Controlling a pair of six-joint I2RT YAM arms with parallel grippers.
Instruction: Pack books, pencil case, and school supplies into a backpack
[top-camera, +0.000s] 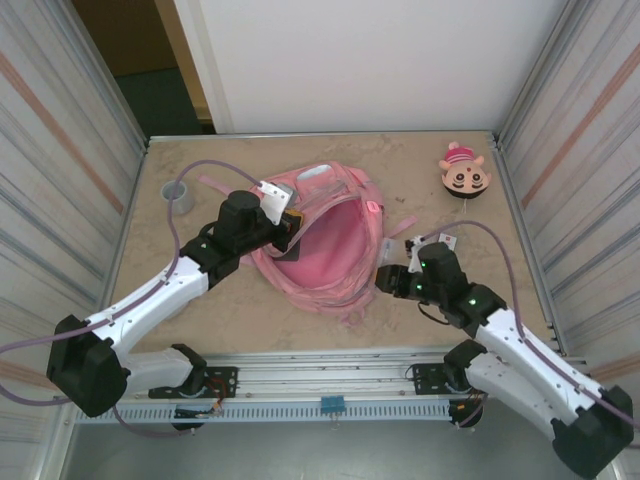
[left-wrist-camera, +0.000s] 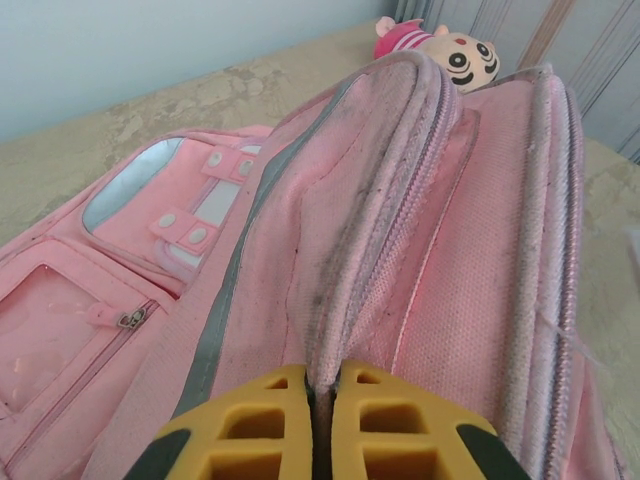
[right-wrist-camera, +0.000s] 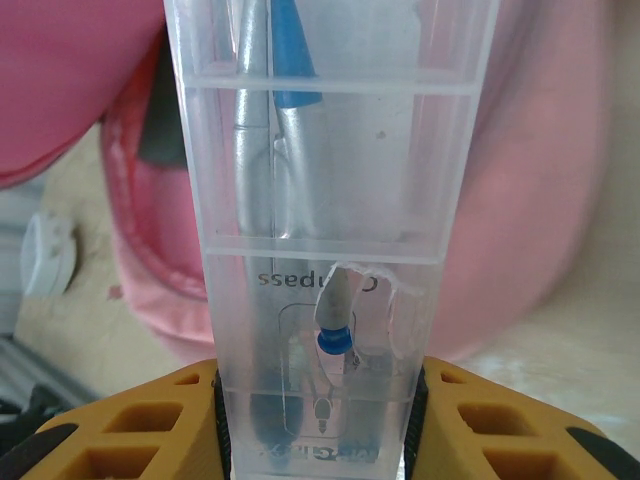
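The pink backpack (top-camera: 325, 255) lies in the middle of the table with its main compartment gaping toward the right. My left gripper (top-camera: 288, 232) is shut on the backpack's zipper rim (left-wrist-camera: 375, 200), and its yellow fingers (left-wrist-camera: 250, 420) pinch the fabric fold at the upper left of the opening. My right gripper (top-camera: 383, 280) sits at the right edge of the opening. It is shut on the school supplies (right-wrist-camera: 320, 200), a clear plastic case with a silver and blue compass inside, which points to the back, along the backpack's right side. The books and the pencil case are out of view.
A round cartoon-face toy (top-camera: 464, 172) with a pink cap lies at the back right, also visible past the backpack (left-wrist-camera: 440, 45). A small grey cup (top-camera: 178, 193) stands at the back left. Ribbed walls close in both sides of the table.
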